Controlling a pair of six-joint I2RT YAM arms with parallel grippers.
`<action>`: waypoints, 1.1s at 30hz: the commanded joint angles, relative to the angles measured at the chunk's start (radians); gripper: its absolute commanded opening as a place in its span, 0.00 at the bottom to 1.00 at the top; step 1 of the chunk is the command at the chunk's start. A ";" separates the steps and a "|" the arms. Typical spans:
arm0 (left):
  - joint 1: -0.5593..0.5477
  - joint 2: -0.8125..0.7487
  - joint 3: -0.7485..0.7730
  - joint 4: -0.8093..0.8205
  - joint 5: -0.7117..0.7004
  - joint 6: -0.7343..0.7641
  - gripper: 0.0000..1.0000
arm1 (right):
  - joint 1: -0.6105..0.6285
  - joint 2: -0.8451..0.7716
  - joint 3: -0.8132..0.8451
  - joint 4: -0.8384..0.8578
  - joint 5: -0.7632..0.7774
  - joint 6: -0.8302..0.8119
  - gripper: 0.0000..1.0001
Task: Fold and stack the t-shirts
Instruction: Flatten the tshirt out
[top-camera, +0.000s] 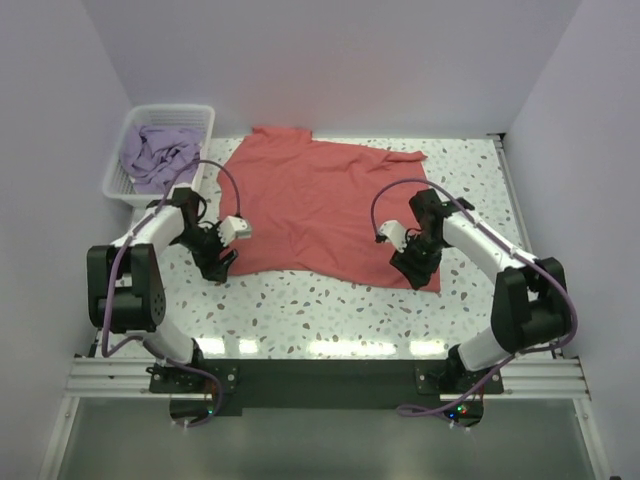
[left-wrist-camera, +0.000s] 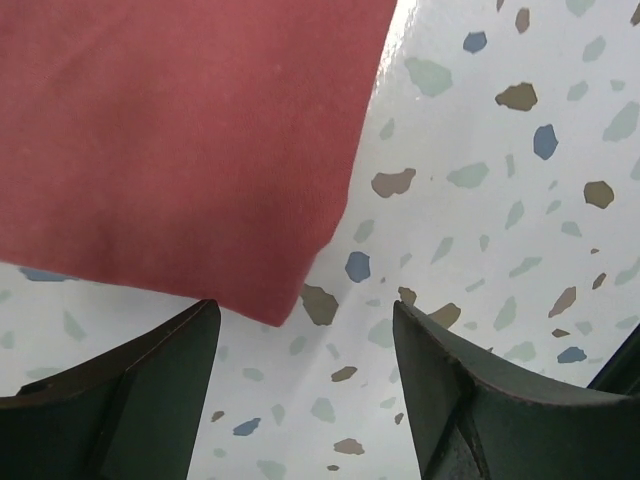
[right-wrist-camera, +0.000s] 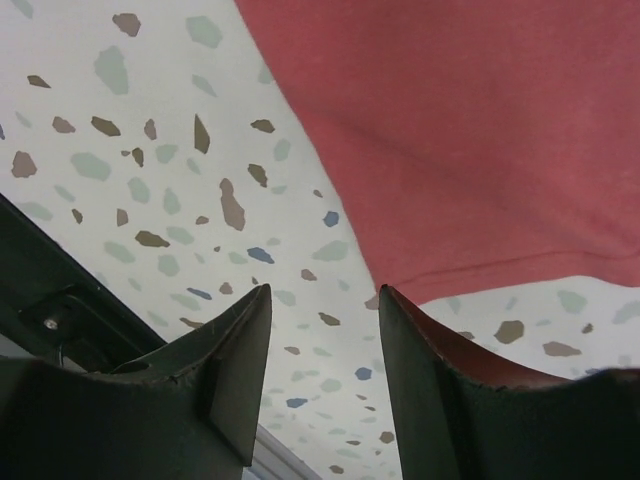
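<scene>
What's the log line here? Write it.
left gripper open, at coral shirt hem corner | right gripper open, at other hem corner | lavender shirt in basket

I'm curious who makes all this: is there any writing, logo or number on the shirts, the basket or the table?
None: no word, logo or number can be read anywhere. The coral-red shirt, the lavender shirt, the white basket and the speckled table are all plain.

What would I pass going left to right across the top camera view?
White basket holding the lavender t-shirt → left gripper, jaws open → coral-red t-shirt → right gripper, jaws open.
</scene>
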 joint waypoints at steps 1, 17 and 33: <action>-0.003 -0.015 -0.051 0.062 -0.062 0.011 0.75 | 0.016 0.000 -0.044 0.056 0.059 0.054 0.50; 0.017 0.222 0.393 0.138 0.024 -0.321 0.56 | 0.018 0.045 -0.144 0.160 0.208 0.018 0.35; 0.012 0.357 0.458 0.143 -0.031 -0.348 0.44 | 0.020 0.071 -0.107 0.151 0.217 0.035 0.34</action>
